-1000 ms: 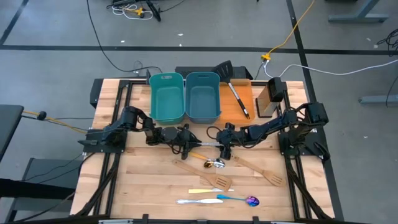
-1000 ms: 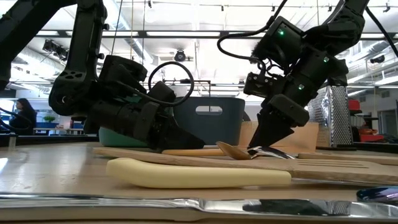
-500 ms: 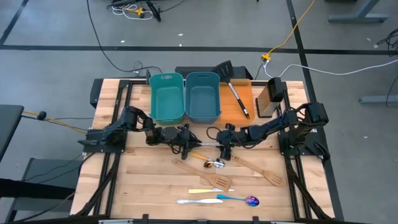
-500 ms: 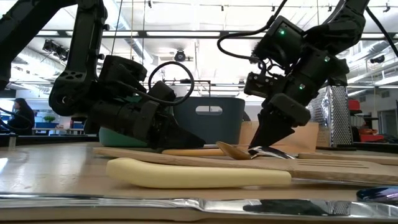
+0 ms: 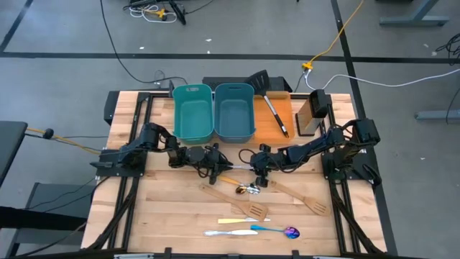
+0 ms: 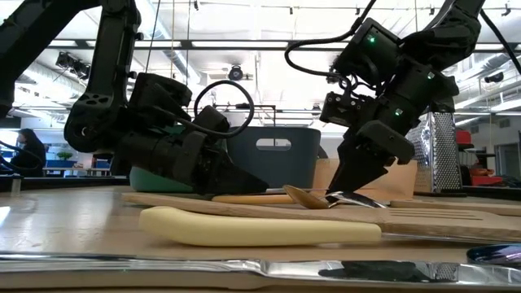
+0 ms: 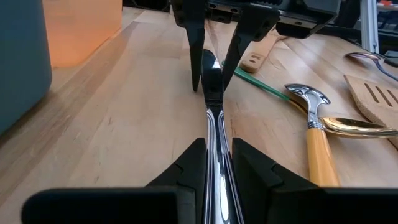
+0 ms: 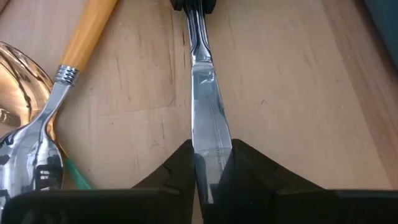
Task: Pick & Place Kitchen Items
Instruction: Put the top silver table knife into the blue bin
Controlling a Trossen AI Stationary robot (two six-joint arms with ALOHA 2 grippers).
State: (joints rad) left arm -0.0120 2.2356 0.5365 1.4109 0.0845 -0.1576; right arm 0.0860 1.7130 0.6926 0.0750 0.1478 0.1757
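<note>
A silver table knife lies between my two grippers at the table's middle, just near of the two teal bins. My left gripper is shut on its handle end. My right gripper is shut on its blade end. In the left wrist view the knife runs straight from my left fingers to the right gripper's fingers. A gold spoon with a green handle and a silver spoon lie on the table just near of the knife. My left gripper pinches the knife's ridged handle between its two fingers. The fingers come low and nearly level from the table's left and lie along the knife. Whether the knife rests on the table I cannot tell. My right gripper pinches the knife's flat blade between its two fingers, near the blade's free end. The fingers slant down from the table's right and lie along the knife. The knife stays level, low at the table top.
Two pale wooden spatulas, a cream-handled knife, silver cutlery and a blue-handled purple spoon lie nearer the front. A black slotted spatula rests on the orange tray, with a box grater beside it.
My right gripper has closed further while its fingertips stay at the knife. The knife and my left gripper have kept their place.
</note>
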